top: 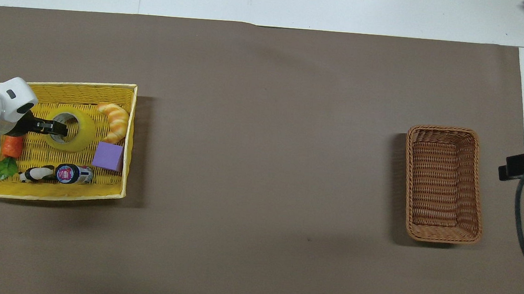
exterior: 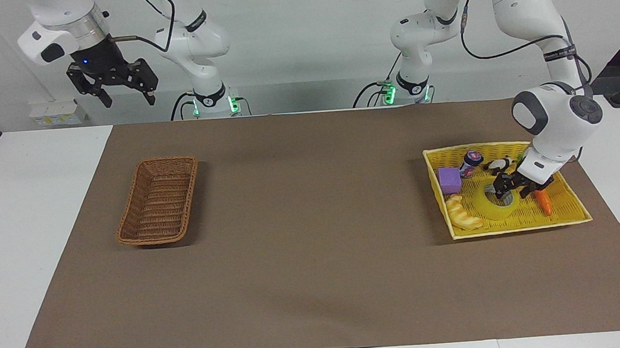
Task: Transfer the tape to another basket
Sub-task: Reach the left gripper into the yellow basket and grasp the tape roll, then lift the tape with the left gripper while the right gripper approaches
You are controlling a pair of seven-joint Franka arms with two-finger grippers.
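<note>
Facing view: at the right of the frame, the left gripper [exterior: 514, 187] is reaching down into the yellow basket [exterior: 569, 216], its tips sitting at the wall of the tape [exterior: 495, 202] on the roll's upper right side, one finger appearing to dip into the pale core while the other stands outside the yellow rim. Whether the fingers are already pressing on that wall cannot be told; they are straddling it, and a pinch has not been confirmed. The tape is lying flat, hole upward, in the middle of the yellow basket, between the croissant [exterior: 463, 213] and the carrot [exterior: 542, 201]. In the overhead view, at the left edge of the frame, the left gripper [top: 56, 127] is coming down on the tape [top: 76, 129] from above. The brown basket [exterior: 158, 201] is sitting at middle left of the facing frame, well apart from the roll, so the carry looks to be running the full width of the mat. The right gripper [exterior: 113, 87] is waiting, fingers spread, at upper left, above and closer to that brown basket, yet it is the left arm that is nearest the tape.
</note>
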